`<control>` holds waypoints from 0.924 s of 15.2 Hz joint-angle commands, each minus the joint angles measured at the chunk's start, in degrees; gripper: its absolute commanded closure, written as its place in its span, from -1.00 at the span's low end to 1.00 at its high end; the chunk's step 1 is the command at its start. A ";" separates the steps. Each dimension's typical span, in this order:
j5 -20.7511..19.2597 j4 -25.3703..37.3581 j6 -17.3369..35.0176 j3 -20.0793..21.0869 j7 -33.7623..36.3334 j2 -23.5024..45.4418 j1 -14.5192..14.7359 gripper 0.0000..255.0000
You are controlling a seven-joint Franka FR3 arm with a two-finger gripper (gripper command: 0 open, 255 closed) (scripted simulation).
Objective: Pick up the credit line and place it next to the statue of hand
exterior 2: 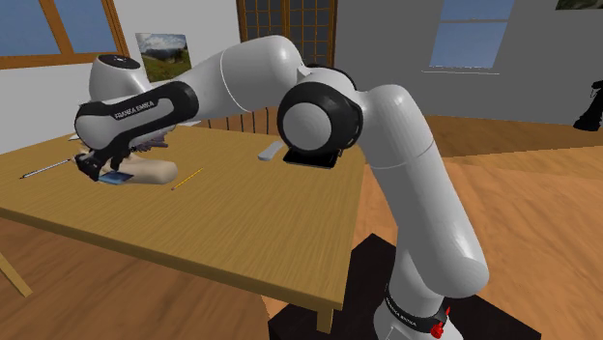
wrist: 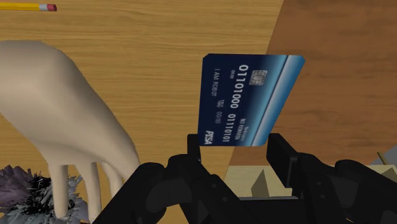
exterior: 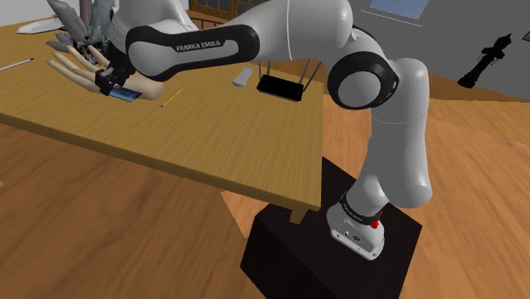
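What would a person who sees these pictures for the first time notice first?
The big white arm reaches across the wooden table toward the shoulder view's left. Its black gripper clasps a dark blue credit card by two opposite edges, close beside a beige hand statue. A yellow pencil lies on the table near them.

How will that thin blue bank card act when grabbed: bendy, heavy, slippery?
The thin blue credit card is probably stiff: it stands unbent, clasped at two opposite edges by the black gripper. Being so thin, it is likely light. Its smooth faces might slip.
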 commanded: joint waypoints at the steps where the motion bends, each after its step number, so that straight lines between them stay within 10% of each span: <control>1: 0.03 -0.69 1.18 0.04 0.04 0.45 0.07 1.00; 14: 0.62 -5.87 9.46 0.52 -0.45 3.57 -0.10 1.00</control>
